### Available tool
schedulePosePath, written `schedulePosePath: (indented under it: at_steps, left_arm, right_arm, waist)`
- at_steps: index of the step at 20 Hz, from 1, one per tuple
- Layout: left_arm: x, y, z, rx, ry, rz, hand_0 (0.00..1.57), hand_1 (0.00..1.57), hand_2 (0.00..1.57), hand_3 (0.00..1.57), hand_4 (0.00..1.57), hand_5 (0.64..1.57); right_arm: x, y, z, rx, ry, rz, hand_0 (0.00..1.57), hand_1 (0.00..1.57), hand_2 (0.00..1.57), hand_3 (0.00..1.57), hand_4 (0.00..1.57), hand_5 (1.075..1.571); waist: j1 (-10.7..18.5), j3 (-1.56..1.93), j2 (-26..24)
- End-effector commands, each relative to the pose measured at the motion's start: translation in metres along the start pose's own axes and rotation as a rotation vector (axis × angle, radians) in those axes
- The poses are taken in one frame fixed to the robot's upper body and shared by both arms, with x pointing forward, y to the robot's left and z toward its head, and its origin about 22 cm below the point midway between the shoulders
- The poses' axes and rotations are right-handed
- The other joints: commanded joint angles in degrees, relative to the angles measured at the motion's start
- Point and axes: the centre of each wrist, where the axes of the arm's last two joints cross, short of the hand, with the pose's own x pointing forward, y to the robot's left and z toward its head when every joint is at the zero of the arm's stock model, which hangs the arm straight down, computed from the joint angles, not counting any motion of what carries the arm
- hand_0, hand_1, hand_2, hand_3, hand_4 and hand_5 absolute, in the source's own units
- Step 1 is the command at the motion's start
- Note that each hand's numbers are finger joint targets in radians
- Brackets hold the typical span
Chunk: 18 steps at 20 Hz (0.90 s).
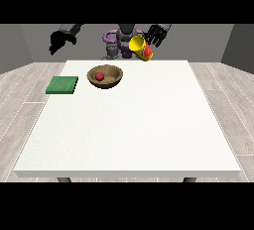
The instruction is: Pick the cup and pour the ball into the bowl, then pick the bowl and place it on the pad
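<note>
The yellow cup [139,47] is up in the air at the back edge of the table [129,130], tipped w/ its open mouth toward the view's left. The red ball [99,76] sits in the brown bowl [105,76] – just left of the cup & lower. The green pad [62,85] lies near the table's left edge, apart from the bowl. The hand at the view's right [156,35] is right by the cup, fingers spread – can't tell if it touches. The hand at the view's left [60,41] hangs in the air; can't tell its fingers.

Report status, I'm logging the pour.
Hand at view's right above tilted yellow cup. Hand at view's left raised, holding nothing. Red ball in bowl; green pad unobstructed.
</note>
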Motion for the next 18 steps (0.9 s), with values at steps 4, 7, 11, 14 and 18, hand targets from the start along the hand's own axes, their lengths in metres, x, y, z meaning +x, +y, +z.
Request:
schedulePosePath:
  at_steps: [4, 7, 11, 14, 18]
  left_arm:
    - [0.028, 0.024, -0.019, 0.094, 0.179, 0.837, 0.0, 0.0, 0.0, 0.0, 0.65, 1.569]
    - [0.004, 0.06, -0.03, 0.072, 0.118, 1.071, 0.0, 0.0, 0.0, 0.0, 0.49, 1.552]
    - [-0.06, 0.13, -0.034, 0.019, 0.064, 1.201, 0.0, 0.0, 0.0, 0.0, 0.37, 1.537]
    - [-0.103, 0.165, -0.023, -0.014, 0.103, 1.234, 0.0, 0.0, 0.0, 0.0, 0.31, 1.537]
    - [-0.152, 0.22, -0.002, 0.085, 0.084, 1.23, 0.0, 0.0, 0.0, 0.0, 0.27, 1.55]
  right_arm:
    - [-0.01, 0.018, 0.006, 0.019, 0.026, -0.054, 0.0, 0.0, 0.44, 0.47, 0.65, 1.571]
    - [-0.015, 0.03, 0.009, -0.008, 0.025, -0.092, 0.0, 0.0, 0.4, 0.43, 0.67, 1.571]
    - [-0.03, 0.034, 0.024, -0.009, 0.04, -0.123, 0.0, 0.0, 0.34, 0.27, 0.57, 1.571]
    - [-0.019, 0.05, 0.021, 0.023, 0.046, -0.133, 0.0, 0.0, 0.0, 0.0, 0.0, 1.568]
    - [-0.022, 0.083, 0.037, 0.103, -0.027, -0.16, 0.0, 0.0, 0.0, 0.0, 0.0, 1.569]
  waist:
    - [0.67, -0.78, 2.02]
    - [3.53, -0.28, 3.15]
    - [5.46, 0.14, 4.33]
    - [3.53, 0.25, 3.56]
    - [-1.04, 0.3, 8.25]
